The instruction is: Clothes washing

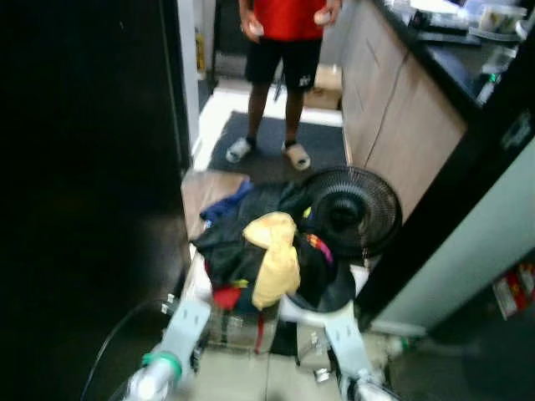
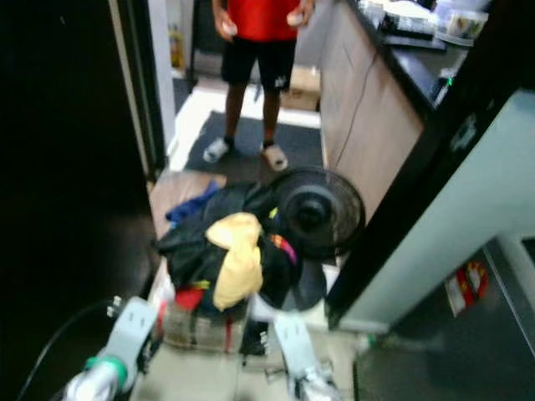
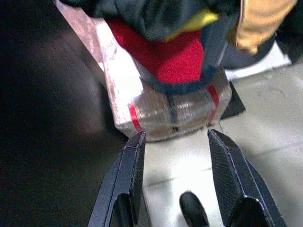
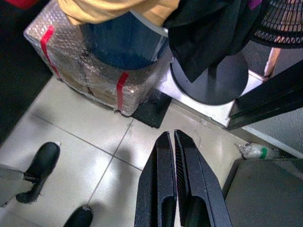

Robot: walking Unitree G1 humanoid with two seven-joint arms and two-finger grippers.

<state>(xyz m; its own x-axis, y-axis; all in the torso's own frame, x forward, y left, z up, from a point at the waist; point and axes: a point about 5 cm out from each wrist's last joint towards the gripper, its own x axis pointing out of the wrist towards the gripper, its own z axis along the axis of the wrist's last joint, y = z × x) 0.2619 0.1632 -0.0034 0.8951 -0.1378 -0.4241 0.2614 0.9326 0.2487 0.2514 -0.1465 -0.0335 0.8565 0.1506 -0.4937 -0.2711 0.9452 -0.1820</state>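
Note:
A heap of clothes lies in a blue tub on a bubble-wrapped box with red tape: dark garments, a yellow piece on top, red and blue beneath. My left gripper is open, its fingers a short way from the box's end. My right gripper is shut over the tiled floor, just short of the box corner and the fan base. Both silver arms reach forward at the lower edge of the eye views.
A black floor fan stands right beside the clothes, its round base on a white ledge. A person in a red shirt and black shorts stands on a dark mat ahead. Dark door at left, counter at right.

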